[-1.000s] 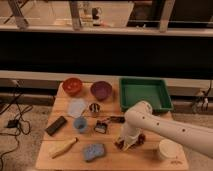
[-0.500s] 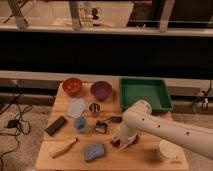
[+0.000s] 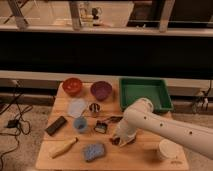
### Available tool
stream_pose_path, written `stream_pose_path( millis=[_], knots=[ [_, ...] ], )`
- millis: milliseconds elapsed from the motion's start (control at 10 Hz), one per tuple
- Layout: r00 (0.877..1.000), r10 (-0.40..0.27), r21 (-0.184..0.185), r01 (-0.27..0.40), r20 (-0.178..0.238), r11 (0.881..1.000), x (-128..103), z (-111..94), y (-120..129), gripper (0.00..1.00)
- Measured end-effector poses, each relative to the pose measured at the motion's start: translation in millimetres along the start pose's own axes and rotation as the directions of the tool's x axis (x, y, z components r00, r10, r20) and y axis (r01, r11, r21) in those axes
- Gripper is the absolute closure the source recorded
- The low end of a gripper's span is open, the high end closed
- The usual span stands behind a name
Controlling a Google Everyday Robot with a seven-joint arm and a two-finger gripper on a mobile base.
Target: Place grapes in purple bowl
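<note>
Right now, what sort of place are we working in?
Probably an indoor robotics test area: a light wooden table laid with a dull purple round bowl and green rectangular tray, loose floor cables. The end effector is low over the table's front.

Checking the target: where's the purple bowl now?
Camera view: purple bowl in the back row, between red bowl and green tray; gripper low, front centre-right.

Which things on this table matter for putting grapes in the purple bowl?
Job: grapes, purple bowl, end effector shut on the grapes at the table's front.
Lying about: red bowl, green tray, blue cup, blue sponge, white bowl.
</note>
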Motion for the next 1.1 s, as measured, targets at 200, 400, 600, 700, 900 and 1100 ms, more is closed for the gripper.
stream_pose_path(
  millis=[200,400,600,700,900,1100],
  knots=[
    [1.000,0.001,0.000,-0.001,0.000,1.000,0,0,0,0.91],
    [1.000,-0.001,0.012,0.001,-0.002,1.000,-1,-1,-2,0.91],
    [1.000,-0.016,0.059,0.017,-0.009,0.998,-10,-14,-18,0.91],
    [1.000,-0.023,0.076,0.023,-0.010,0.997,-14,-20,-25,0.91],
    [0.999,-0.027,0.121,0.030,-0.024,0.992,-17,-33,-36,0.91],
    [0.998,-0.032,0.148,0.040,-0.054,0.988,-13,-47,-45,0.91]
  ],
)
